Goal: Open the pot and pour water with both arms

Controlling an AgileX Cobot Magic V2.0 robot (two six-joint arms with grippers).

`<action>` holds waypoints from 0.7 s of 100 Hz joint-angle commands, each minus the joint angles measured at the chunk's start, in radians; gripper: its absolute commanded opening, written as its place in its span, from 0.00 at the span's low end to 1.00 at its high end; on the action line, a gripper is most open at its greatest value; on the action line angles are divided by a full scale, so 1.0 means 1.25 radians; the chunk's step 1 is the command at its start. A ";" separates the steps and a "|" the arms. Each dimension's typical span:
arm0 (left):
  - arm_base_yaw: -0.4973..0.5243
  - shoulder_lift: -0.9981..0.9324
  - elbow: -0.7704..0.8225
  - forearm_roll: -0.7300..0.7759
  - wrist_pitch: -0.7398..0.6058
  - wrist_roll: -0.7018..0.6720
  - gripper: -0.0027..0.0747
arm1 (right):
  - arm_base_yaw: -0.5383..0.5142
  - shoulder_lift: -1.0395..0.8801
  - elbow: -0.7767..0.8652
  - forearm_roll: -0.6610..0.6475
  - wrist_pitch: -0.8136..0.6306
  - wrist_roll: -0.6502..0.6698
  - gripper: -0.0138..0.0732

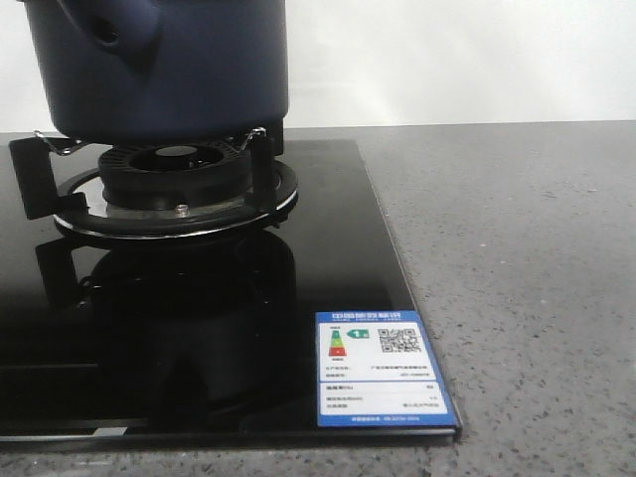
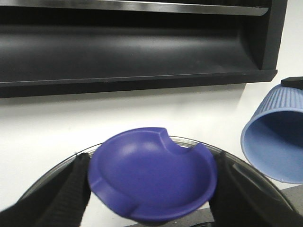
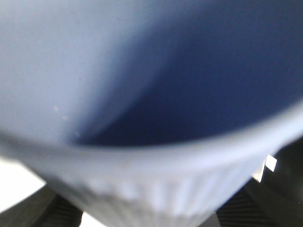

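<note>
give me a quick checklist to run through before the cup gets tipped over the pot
1. Lid off the pot and held between the left gripper fingers: ok.
2. Cup held in the right gripper: cannot tell for sure; it fills the right wrist view with dark fingers beside its ribbed wall.
3. Pot seated on the burner supports: ok.
4. Pot mouth clear: cannot tell, its top is cut off in the front view.
5. Water in the cup: cannot tell, the inside is blurred.
6. Cup tilt: already leaning in the left wrist view, ok.
</note>
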 commanded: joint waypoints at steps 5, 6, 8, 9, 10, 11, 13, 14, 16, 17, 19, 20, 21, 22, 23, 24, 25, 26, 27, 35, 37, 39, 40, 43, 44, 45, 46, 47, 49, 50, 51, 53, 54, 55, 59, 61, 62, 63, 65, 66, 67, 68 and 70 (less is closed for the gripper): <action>0.002 -0.016 -0.030 0.001 -0.082 -0.002 0.46 | 0.001 -0.038 -0.029 -0.030 0.008 0.009 0.53; 0.002 -0.016 -0.030 0.001 -0.082 -0.002 0.46 | 0.001 -0.038 -0.029 -0.028 0.007 0.009 0.53; 0.002 -0.016 -0.030 0.001 -0.082 -0.002 0.46 | 0.001 -0.038 -0.029 -0.023 0.012 0.009 0.53; 0.002 -0.016 -0.030 0.001 -0.082 -0.002 0.46 | 0.001 -0.038 -0.029 -0.018 0.015 0.009 0.53; 0.002 -0.016 -0.030 0.001 -0.082 -0.002 0.46 | 0.001 -0.038 -0.029 -0.015 0.017 0.009 0.53; 0.002 -0.016 -0.030 0.001 -0.082 -0.002 0.46 | 0.001 -0.038 -0.029 -0.009 0.019 0.009 0.53; 0.002 -0.016 -0.030 0.001 -0.082 -0.002 0.46 | 0.001 -0.038 -0.029 -0.002 0.025 0.011 0.53; 0.002 -0.016 -0.030 0.001 -0.082 -0.002 0.46 | 0.001 -0.038 -0.029 0.004 0.031 0.013 0.53; 0.002 -0.016 -0.030 0.001 -0.082 -0.002 0.46 | 0.001 -0.038 -0.029 0.009 0.037 0.017 0.53; 0.002 -0.016 -0.030 0.001 -0.082 -0.002 0.46 | 0.001 -0.038 -0.029 0.013 0.044 0.022 0.53; 0.002 -0.016 -0.030 0.001 -0.082 -0.002 0.46 | 0.001 -0.038 -0.029 0.017 0.054 0.035 0.53; 0.002 -0.016 -0.030 0.001 -0.082 -0.002 0.46 | 0.001 -0.038 -0.029 0.018 0.058 0.046 0.53; 0.002 -0.016 -0.030 0.001 -0.082 -0.002 0.46 | 0.001 -0.038 -0.029 0.021 0.064 0.053 0.53; 0.002 -0.016 -0.030 0.001 -0.082 -0.002 0.46 | 0.001 -0.038 -0.029 0.022 0.068 0.059 0.53; 0.002 -0.016 -0.030 0.001 -0.082 -0.002 0.46 | 0.001 -0.038 -0.029 0.025 0.074 0.073 0.53; 0.002 -0.016 -0.030 0.001 -0.082 -0.002 0.46 | 0.001 -0.038 -0.029 0.025 0.077 0.081 0.53; 0.002 -0.016 -0.030 0.001 -0.082 -0.002 0.46 | 0.001 -0.038 -0.029 0.028 0.079 0.098 0.53; 0.002 -0.016 -0.030 0.001 -0.082 -0.002 0.46 | 0.001 -0.038 -0.029 0.029 0.084 0.106 0.53; 0.002 -0.016 -0.030 0.001 -0.082 -0.002 0.46 | 0.001 -0.040 -0.029 0.030 0.086 0.115 0.53; 0.002 -0.016 -0.030 0.001 -0.082 -0.002 0.46 | -0.008 -0.049 -0.029 0.047 0.093 0.224 0.53; 0.002 -0.016 -0.030 0.001 -0.082 -0.002 0.46 | -0.009 -0.051 -0.029 0.052 0.093 0.240 0.53; 0.002 -0.016 -0.030 0.001 -0.082 -0.002 0.46 | -0.012 -0.057 -0.029 0.064 0.091 0.269 0.53; 0.002 -0.016 -0.030 0.001 -0.082 -0.002 0.46 | -0.012 -0.057 -0.029 0.068 0.089 0.274 0.53; 0.002 -0.016 -0.030 0.001 -0.082 -0.002 0.46 | -0.016 -0.064 -0.029 0.084 0.085 0.297 0.53; 0.002 -0.016 -0.030 0.001 -0.082 -0.002 0.46 | -0.017 -0.068 -0.029 0.092 0.085 0.307 0.53; 0.002 -0.016 -0.030 0.001 -0.082 -0.002 0.46 | -0.019 -0.070 -0.029 0.096 0.085 0.311 0.53; 0.002 -0.016 -0.030 0.001 -0.082 -0.002 0.46 | -0.019 -0.074 -0.029 0.106 0.083 0.319 0.53; 0.002 -0.016 -0.030 0.001 -0.082 -0.002 0.46 | -0.021 -0.074 -0.029 0.111 0.083 0.323 0.53; 0.002 -0.016 -0.030 0.001 -0.082 -0.002 0.46 | -0.023 -0.078 -0.029 0.120 0.081 0.333 0.53; 0.002 -0.016 -0.030 0.001 -0.082 -0.002 0.46 | -0.025 -0.083 -0.029 0.130 0.079 0.342 0.53; 0.002 -0.016 -0.030 0.001 -0.081 -0.002 0.46 | -0.026 -0.087 -0.029 0.141 0.079 0.349 0.53; 0.002 -0.016 -0.030 0.001 -0.081 -0.002 0.46 | -0.028 -0.092 -0.029 0.158 0.079 0.361 0.53; 0.002 -0.016 -0.030 0.001 -0.081 -0.002 0.46 | -0.031 -0.094 -0.029 0.163 0.079 0.365 0.53; 0.002 -0.016 -0.030 0.001 -0.081 -0.002 0.46 | -0.034 -0.099 -0.029 0.169 0.079 0.369 0.53; 0.002 -0.016 -0.030 0.001 -0.081 -0.002 0.46 | -0.043 -0.107 -0.028 0.201 0.077 0.384 0.53; 0.002 -0.016 -0.030 0.001 -0.081 -0.002 0.46 | -0.049 -0.116 -0.028 0.230 0.071 0.396 0.53; 0.002 -0.016 -0.030 0.001 -0.081 -0.002 0.46 | -0.053 -0.119 -0.026 0.238 0.070 0.399 0.53; 0.002 -0.016 -0.030 0.001 -0.081 -0.002 0.46 | -0.055 -0.124 -0.026 0.256 0.065 0.405 0.53; 0.002 -0.016 -0.030 0.001 -0.081 -0.002 0.46 | -0.063 -0.131 -0.024 0.283 0.055 0.409 0.53; 0.002 -0.016 -0.030 0.001 -0.081 -0.002 0.46 | -0.069 -0.134 -0.021 0.292 0.050 0.411 0.53; 0.002 -0.016 -0.030 0.001 -0.081 -0.002 0.46 | -0.072 -0.140 -0.020 0.311 0.045 0.411 0.53; 0.002 -0.016 -0.030 0.001 -0.081 -0.002 0.46 | -0.075 -0.142 -0.018 0.321 0.035 0.411 0.53; 0.002 -0.016 -0.030 0.001 -0.081 -0.002 0.46 | -0.084 -0.151 -0.012 0.349 0.015 0.411 0.53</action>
